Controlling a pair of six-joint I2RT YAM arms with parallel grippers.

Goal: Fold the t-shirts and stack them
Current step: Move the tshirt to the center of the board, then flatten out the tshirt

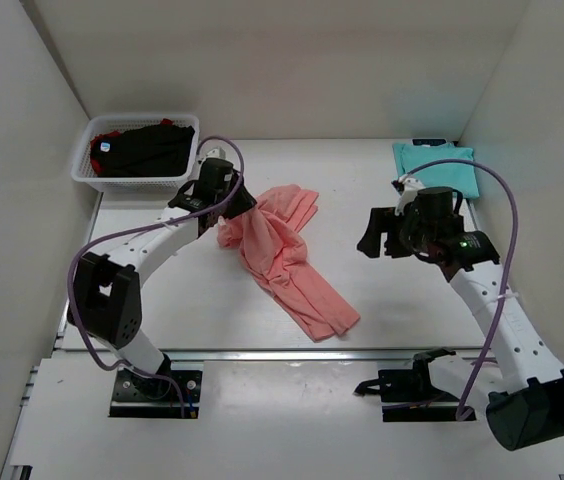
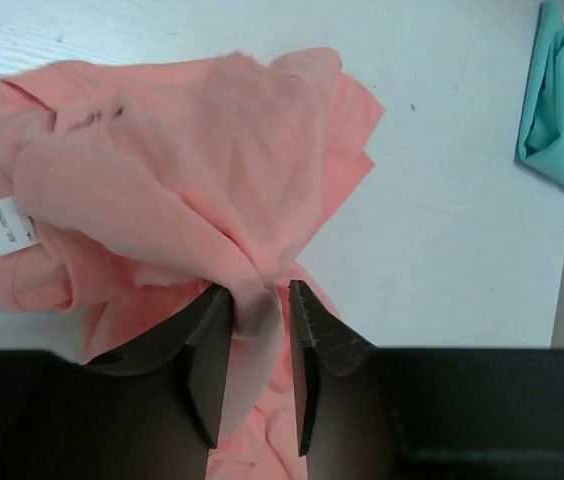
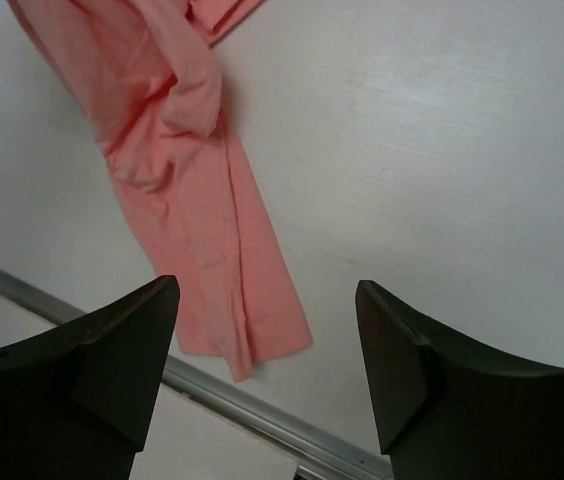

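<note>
The salmon-pink t-shirt (image 1: 284,252) lies crumpled and stretched diagonally across the table's middle. My left gripper (image 1: 237,207) is partly open around a bunched fold of it near its upper left; in the left wrist view (image 2: 260,300) the cloth passes between the fingers, and a white label (image 2: 7,225) shows. My right gripper (image 1: 374,240) is open and empty, held above the table right of the shirt, whose lower end (image 3: 217,290) shows in the right wrist view. A folded teal t-shirt (image 1: 440,167) lies at the far right. Black and red shirts (image 1: 142,148) fill the basket.
The white mesh basket (image 1: 134,182) stands at the far left corner. White walls enclose the table on the left, back and right. A metal rail (image 1: 292,355) runs along the table's near edge.
</note>
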